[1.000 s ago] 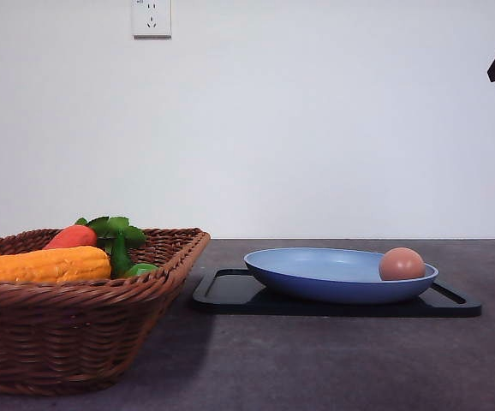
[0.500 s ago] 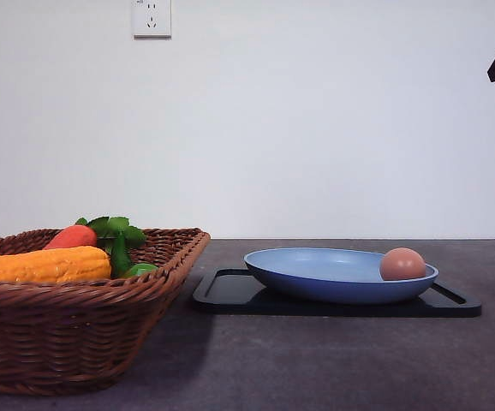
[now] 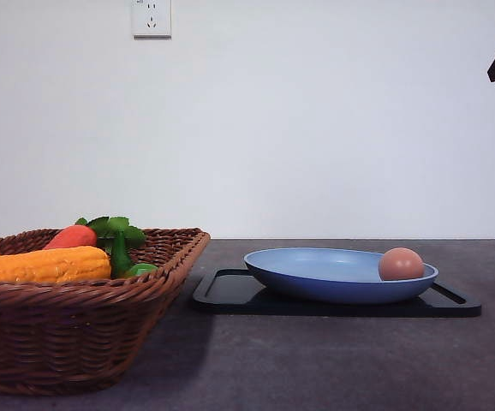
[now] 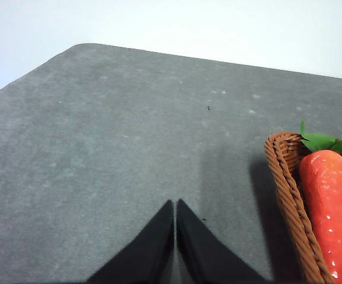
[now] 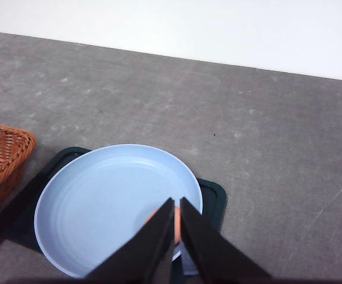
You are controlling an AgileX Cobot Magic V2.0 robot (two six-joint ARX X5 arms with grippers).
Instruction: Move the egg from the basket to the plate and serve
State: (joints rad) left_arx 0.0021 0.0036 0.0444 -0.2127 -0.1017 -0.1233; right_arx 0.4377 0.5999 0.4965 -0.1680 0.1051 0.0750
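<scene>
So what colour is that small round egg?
Pinkish-brown small round egg, clearest in the front view.

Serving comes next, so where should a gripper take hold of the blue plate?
Grip the plate at its bare raised rim on the robot's left, coming from the side. The egg sits by the right rim, and the tray leaves the overhanging rim free.

The pinkish-brown egg (image 3: 401,264) rests in the light blue plate (image 3: 316,272), right of the wicker basket (image 3: 76,334).
</scene>
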